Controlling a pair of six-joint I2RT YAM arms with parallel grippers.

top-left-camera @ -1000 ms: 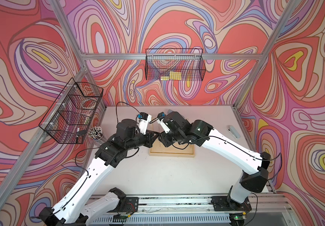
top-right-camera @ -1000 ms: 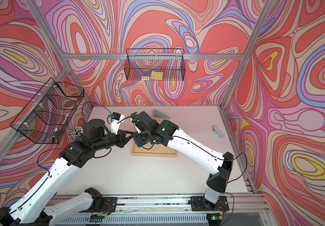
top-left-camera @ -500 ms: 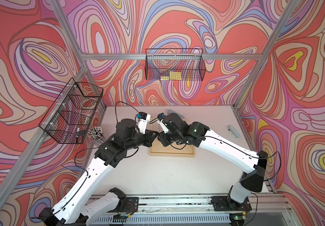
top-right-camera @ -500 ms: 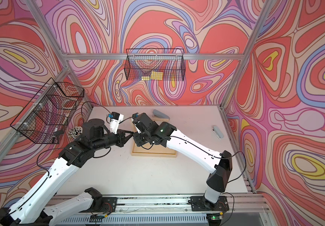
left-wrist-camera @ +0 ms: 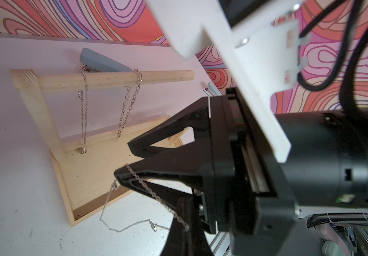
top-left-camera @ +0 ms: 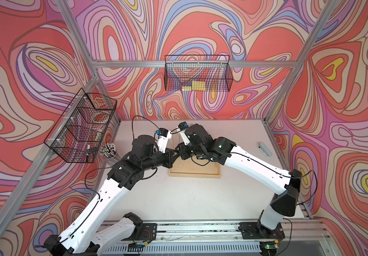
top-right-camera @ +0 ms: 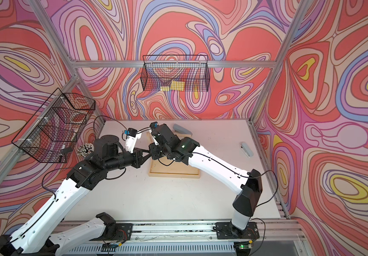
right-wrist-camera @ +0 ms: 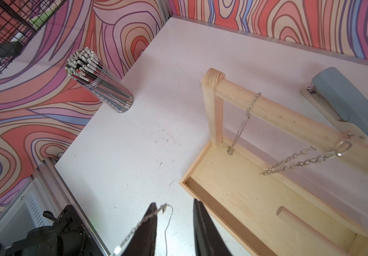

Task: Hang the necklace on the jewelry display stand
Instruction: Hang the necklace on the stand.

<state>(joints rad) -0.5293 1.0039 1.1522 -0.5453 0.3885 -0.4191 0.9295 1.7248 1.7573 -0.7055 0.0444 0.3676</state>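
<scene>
Since a second ago the right arm has slid in toward the left arm, meeting it just off the tray end. The necklace [left-wrist-camera: 114, 185] isn't on the stand [right-wrist-camera: 216, 115] yet. It's strung in the air between the grippers, beside the tray [right-wrist-camera: 234, 199], above the counter [right-wrist-camera: 123, 144]. Left gripper [top-right-camera: 143, 156]: jaws together, clamped on the chain. Right gripper [right-wrist-camera: 174, 202]: jaws apart, chain draped over one finger [right-wrist-camera: 151, 219], nothing pinched. Looks like they're spreading a loop to slip over the free end of the top bar [right-wrist-camera: 289, 120], which already carries a fine chain [right-wrist-camera: 240, 133] and a link chain [right-wrist-camera: 302, 163]. In both top views the arms cover the post and bars, and the necklace is too thin to see. Can't tell if the slack touches the counter.
</scene>
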